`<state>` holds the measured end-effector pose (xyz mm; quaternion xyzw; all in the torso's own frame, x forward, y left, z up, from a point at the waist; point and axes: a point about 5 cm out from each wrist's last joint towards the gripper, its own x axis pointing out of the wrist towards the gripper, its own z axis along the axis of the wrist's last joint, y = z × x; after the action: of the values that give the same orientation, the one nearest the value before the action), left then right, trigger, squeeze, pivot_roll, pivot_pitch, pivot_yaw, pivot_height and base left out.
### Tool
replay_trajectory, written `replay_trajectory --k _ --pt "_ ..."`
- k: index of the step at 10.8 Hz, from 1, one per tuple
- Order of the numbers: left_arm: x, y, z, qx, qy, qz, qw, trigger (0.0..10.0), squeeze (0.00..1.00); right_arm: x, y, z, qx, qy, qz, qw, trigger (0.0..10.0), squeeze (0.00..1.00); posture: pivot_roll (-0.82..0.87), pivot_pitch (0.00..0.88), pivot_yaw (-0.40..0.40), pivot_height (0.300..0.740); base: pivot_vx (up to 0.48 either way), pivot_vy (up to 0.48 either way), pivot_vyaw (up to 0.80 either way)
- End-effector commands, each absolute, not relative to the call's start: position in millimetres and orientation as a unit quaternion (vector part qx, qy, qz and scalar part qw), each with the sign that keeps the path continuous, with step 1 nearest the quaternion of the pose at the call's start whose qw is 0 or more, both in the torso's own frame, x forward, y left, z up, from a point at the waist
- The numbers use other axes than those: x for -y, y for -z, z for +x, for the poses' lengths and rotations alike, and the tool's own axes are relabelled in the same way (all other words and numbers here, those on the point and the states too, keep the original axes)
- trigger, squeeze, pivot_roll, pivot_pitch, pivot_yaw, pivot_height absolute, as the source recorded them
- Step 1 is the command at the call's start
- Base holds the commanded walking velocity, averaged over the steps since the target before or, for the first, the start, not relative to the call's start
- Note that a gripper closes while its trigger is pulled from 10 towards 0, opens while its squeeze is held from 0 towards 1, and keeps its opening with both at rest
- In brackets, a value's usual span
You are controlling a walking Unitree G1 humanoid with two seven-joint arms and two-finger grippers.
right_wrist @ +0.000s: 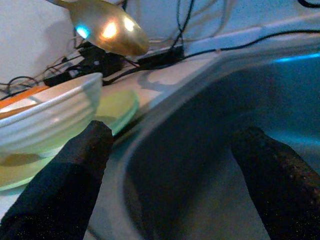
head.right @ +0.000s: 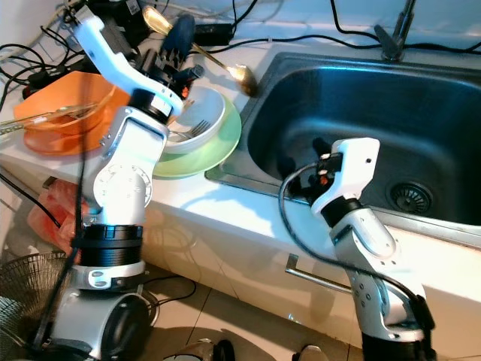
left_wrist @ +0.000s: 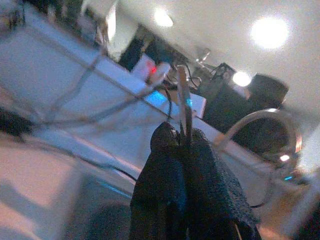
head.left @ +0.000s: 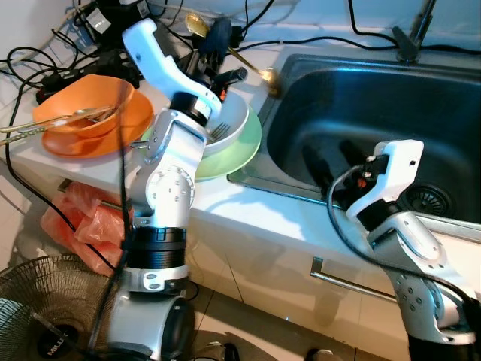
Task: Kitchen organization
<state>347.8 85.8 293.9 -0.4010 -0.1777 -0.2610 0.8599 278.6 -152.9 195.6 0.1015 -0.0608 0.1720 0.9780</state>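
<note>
Two grippers up, a gold spoon pinched in my left

Two arms are raised over the white surface [head.left: 248, 207]. Largest before me is the steel sink [head.left: 353, 105], sunk into the right half, with its drain [head.left: 427, 199] near the right side and the tap [head.left: 412, 34] at the far rim. My right gripper [head.left: 337, 162] hangs above the basin near its near-left wall, its two black fingers spread wide apart with nothing between them.

Left of the sink sits a pale green plate [head.left: 244, 150] with a white ribbed bowl [head.left: 229, 120] on it; a fork [head.left: 218, 132] lies in the bowl. Further left are stacked orange bowls [head.left: 86, 113] with gold-coloured cutlery [head.left: 45, 124] resting across them. Black cables [head.left: 68, 53] tangle along the far left edge.

My left gripper [head.left: 216, 41] is lifted above the white bowl, its fingers [left_wrist: 167, 165] pressed together on the handle of a gold spoon [head.left: 233, 53]. The spoon's bowl end reaches toward the sink's far-left corner, above the surface.

Down on the floor at the near left stand a wire fan [head.left: 45, 308] and a red plastic bag [head.left: 83, 226].
</note>
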Motion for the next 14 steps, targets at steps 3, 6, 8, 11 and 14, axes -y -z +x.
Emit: replay_trajectory --k 3,6,8,11,14 --pt "-82.4 -287.8 347.9 0.112 0.291 -0.535 0.785 0.0 0.0 151.0 -200.1 284.4 0.071 -0.148 0.142 0.976 10.0 0.0 0.0 0.129 0.165 0.74 0.0 0.0 0.0" --pt "-80.5 -279.1 348.2 0.063 0.292 -0.612 0.732 0.0 0.0 139.8 -206.7 288.3 0.075 -0.154 0.238 0.956 10.0 0.0 0.01 0.132 0.173 0.74 0.0 0.0 0.0" --pt "-78.8 -279.6 348.7 0.053 0.296 -0.621 0.724 0.0 0.0 130.4 -212.6 290.0 0.069 -0.179 0.334 0.923 10.0 0.0 0.01 0.128 0.172 0.74 0.0 0.0 0.0" --pt "-77.7 -265.4 349.7 0.032 0.284 -0.619 0.731 0.0 0.0 123.6 -220.0 287.7 0.068 -0.21 0.419 0.881 10.0 0.0 0.01 0.13 0.173 0.74 0.0 0.0 0.0" --pt "-71.4 -247.4 353.2 0.006 0.266 -0.624 0.735 0.0 0.0 120.7 -227.0 283.2 0.073 -0.233 0.43 0.869 10.0 0.0 0.0 0.132 0.176 0.74 0.0 0.0 0.0"
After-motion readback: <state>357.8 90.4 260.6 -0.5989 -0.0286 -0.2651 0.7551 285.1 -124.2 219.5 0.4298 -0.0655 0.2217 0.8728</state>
